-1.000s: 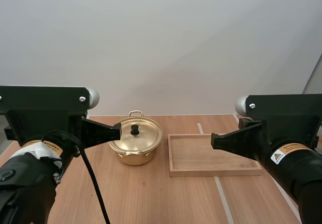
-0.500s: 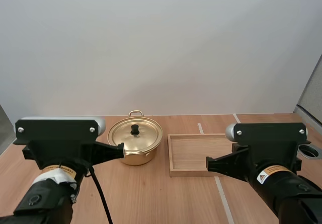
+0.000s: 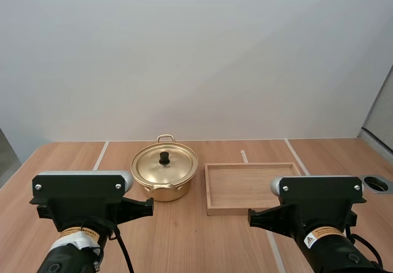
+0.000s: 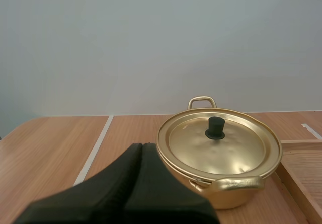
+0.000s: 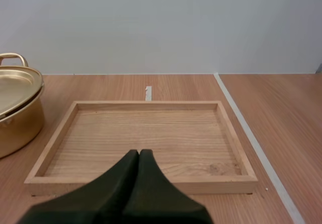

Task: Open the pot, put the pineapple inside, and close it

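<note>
Hovering low just short of the pot [image 3: 166, 190], left gripper [image 4: 142, 146] points at it, fingers pressed into one wedge, gripping nothing | right gripper [image 5: 138, 152] likewise closed, aimed over the wooden tray [image 5: 146, 104] | pot upright on table [image 3: 184, 236], lid [image 4: 229, 151] on, contents hidden | tray just right of pot, not touching

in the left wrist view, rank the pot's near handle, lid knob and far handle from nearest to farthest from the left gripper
1. near handle, on the pot side toward the left gripper
2. lid knob, at the centre of the lid
3. far handle, at the back rim
</note>
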`<action>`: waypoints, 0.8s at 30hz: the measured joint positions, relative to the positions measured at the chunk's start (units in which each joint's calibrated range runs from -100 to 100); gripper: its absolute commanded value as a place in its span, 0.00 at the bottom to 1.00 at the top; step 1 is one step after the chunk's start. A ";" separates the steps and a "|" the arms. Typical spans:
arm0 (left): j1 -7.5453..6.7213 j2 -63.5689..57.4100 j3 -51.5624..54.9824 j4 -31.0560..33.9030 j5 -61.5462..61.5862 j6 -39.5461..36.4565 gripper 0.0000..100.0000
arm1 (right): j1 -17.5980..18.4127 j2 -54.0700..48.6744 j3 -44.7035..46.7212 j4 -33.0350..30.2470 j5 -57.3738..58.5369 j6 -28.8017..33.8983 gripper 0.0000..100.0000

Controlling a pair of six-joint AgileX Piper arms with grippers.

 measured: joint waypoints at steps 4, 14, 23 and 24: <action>0.00 0.00 -0.07 0.00 0.37 0.00 0.00 | 0.00 -0.10 0.20 1.08 0.00 0.00 0.00; -1.60 0.00 -0.07 0.00 0.37 0.00 0.00 | 0.00 -0.10 0.20 3.86 0.00 0.00 0.00; -1.60 0.00 -0.07 0.00 0.37 0.00 0.00 | 0.00 -0.10 0.20 0.83 0.00 0.00 0.00; -1.60 0.00 -0.07 0.00 0.37 0.00 0.00 | 0.00 -0.10 0.20 0.83 0.00 0.00 0.00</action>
